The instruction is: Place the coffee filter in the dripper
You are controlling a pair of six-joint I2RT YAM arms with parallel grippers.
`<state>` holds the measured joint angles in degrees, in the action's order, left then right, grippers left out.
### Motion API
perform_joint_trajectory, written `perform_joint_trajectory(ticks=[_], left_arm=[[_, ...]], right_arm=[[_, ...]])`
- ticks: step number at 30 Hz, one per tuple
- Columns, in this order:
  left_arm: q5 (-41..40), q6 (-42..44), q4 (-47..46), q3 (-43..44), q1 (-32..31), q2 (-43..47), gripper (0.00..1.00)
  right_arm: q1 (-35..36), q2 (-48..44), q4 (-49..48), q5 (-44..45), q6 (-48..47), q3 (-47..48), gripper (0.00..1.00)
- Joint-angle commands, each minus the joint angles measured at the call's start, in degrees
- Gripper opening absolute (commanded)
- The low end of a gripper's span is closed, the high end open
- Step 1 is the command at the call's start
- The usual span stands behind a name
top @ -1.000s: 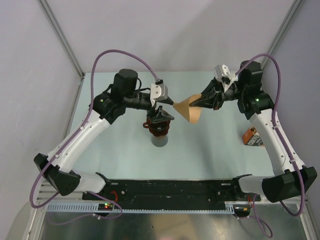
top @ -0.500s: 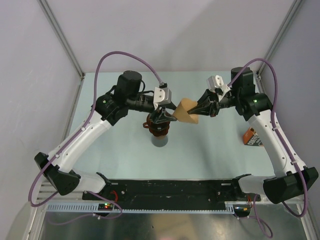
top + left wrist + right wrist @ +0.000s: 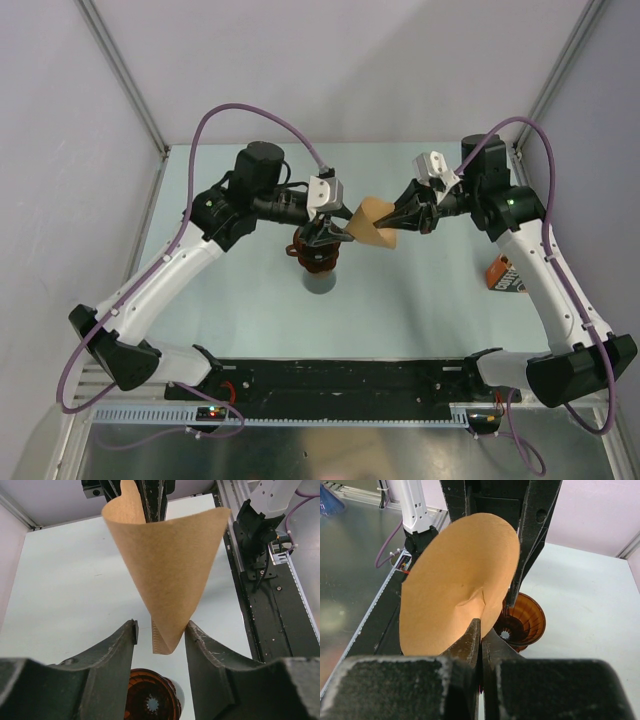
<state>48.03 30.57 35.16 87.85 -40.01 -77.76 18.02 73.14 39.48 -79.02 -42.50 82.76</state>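
The dripper (image 3: 522,620) is dark reddish-brown, see-through, with fine ribs. Above it the coffee filter (image 3: 170,570) is tan-brown. The table (image 3: 420,300) is pale blue-green; the bag (image 3: 508,275) right of the dripper is orange with dark print.

An orange printed bag (image 3: 503,277) lies at the table's (image 3: 420,300) right edge.

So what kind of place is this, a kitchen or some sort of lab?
Most likely a robotics lab test cell, not a kitchen: a table boxed in by blank panels on aluminium posts, two robot arms bolted to a rail at its near edge, and a coffee filter and dripper as props.
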Motion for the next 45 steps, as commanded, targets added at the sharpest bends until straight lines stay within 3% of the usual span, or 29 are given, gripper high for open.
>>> perform_joint_trajectory(ticks=[1,12,18,20,22,24,27,29,32,38,45], left_arm=[[0.9,1.5,-0.7,0.4,-0.4,-0.5,0.46],[0.8,1.3,-0.7,1.0,-0.6,-1.0,0.27],[0.7,1.2,-0.8,0.6,-0.6,0.0,0.23],[0.7,1.1,-0.7,0.6,-0.5,0.2,0.18],[0.9,0.8,-0.7,0.7,-0.3,0.2,0.12],[1.4,0.3,-0.7,0.9,0.3,0.0,0.07],[2.1,-0.5,-0.7,1.3,1.2,-0.1,0.01],[2.5,-1.2,-0.7,2.0,1.9,-0.4,0.00],[3.3,-3.5,-0.8,3.9,3.0,-1.5,0.00],[4.3,-8.6,-1.1,7.8,4.6,-4.5,0.00],[5.3,-11.8,-1.4,11.0,5.0,-6.6,0.00]], right_arm=[[0.7,-0.8,-1.0,-0.1,-0.2,2.4,0.00],[1.4,-1.1,-4.0,0.5,3.8,2.6,0.00],[0.3,-1.3,-1.1,1.1,3.0,2.5,0.00],[-0.1,-1.6,-0.5,1.6,2.9,2.5,0.07],[-0.7,-1.9,-0.7,2.4,3.9,2.5,0.20],[-2.1,-2.4,-0.9,3.2,5.2,2.9,0.35],[-5.0,-3.2,0.5,4.2,6.7,3.7,0.67],[-7.3,-4.2,1.7,4.6,7.0,3.8,0.78],[-10.1,-7.0,1.8,4.6,8.7,2.6,0.77],[-9.2,-13.7,-3.3,6.4,11.3,-3.4,0.53],[0.3,-15.7,-11.9,19.8,12.0,-7.6,0.68]])
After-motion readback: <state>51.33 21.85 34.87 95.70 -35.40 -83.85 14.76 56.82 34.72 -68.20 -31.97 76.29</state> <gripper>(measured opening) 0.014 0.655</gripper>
